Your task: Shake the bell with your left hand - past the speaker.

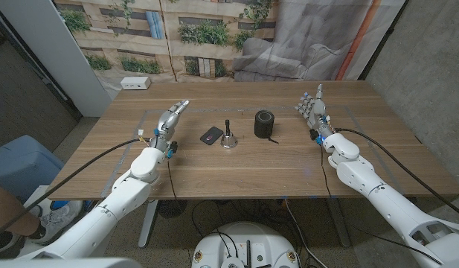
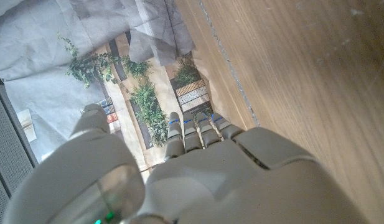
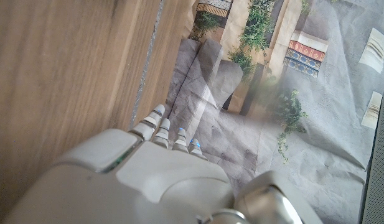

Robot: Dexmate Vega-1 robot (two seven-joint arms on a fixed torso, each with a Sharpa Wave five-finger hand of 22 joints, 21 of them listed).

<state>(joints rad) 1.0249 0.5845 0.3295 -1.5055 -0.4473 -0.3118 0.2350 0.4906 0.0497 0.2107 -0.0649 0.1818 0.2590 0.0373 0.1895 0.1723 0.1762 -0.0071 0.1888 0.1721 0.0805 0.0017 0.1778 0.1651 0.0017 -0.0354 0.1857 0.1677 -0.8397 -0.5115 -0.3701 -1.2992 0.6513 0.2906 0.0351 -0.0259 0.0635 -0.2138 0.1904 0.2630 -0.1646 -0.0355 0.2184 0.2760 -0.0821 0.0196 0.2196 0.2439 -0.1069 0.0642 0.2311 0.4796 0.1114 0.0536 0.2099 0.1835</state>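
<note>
bell (image 1: 228, 138): small, rigid, likely light | take the upright handle | left hand (image 1: 169, 119): fingers straight, holding nothing

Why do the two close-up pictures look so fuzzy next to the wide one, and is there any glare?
Head view: evenly lit and sharp, the small metal bell with its black handle and the black cylindrical speaker casting only faint shadows. Left wrist view: the white left hand sits too near the lens and blurs. Right wrist view: the white right hand blurs likewise, with a pale hazy patch over the backdrop.
</note>
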